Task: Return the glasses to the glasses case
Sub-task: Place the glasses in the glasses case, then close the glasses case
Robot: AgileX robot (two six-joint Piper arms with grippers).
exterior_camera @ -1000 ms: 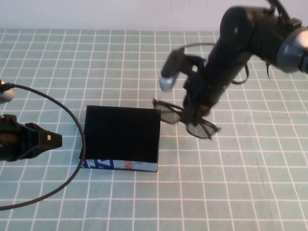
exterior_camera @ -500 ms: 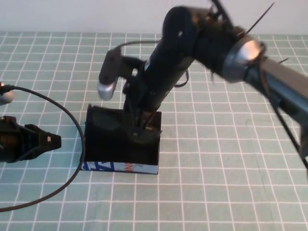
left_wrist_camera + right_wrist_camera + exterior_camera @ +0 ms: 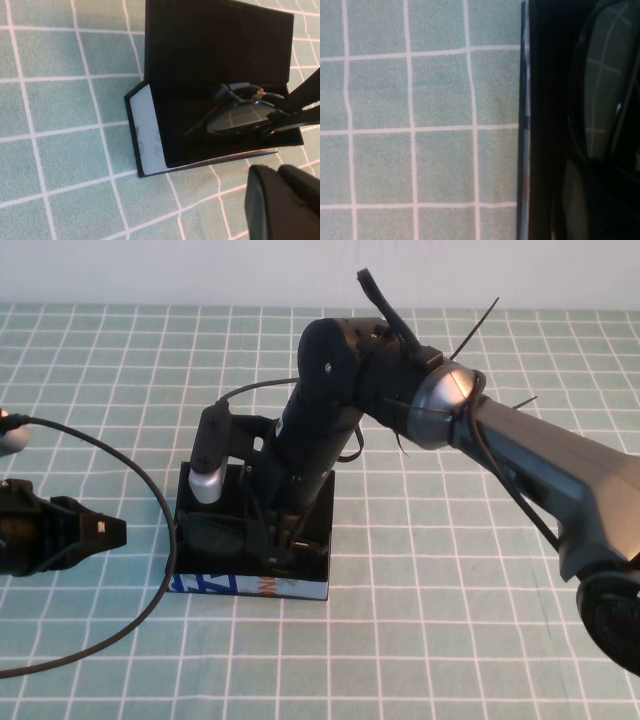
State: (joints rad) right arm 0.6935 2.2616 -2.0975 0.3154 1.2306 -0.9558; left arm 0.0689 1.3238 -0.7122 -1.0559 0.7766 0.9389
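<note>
The black glasses case (image 3: 250, 586) lies open near the table's middle left, with its light printed front side facing me. My right gripper (image 3: 281, 538) reaches down into the case and is shut on the black-framed glasses (image 3: 214, 528). The glasses sit low inside the case. In the left wrist view the glasses (image 3: 237, 117) lie over the black lining, the right gripper (image 3: 296, 107) holds their middle, and the case's light side (image 3: 145, 125) shows. A lens (image 3: 605, 90) shows at the right edge of the right wrist view beside the case wall (image 3: 536, 125). My left gripper (image 3: 115, 531) is shut and empty, left of the case.
A green checked cloth (image 3: 450, 620) covers the table. A black cable (image 3: 150, 490) loops from the left arm, close to the case's left side. The right arm's upper link (image 3: 540, 470) spans the right half of the table.
My right arm has swung left with the glasses, from right of the case to over it, and lowered them into the case. The left arm has not moved.
</note>
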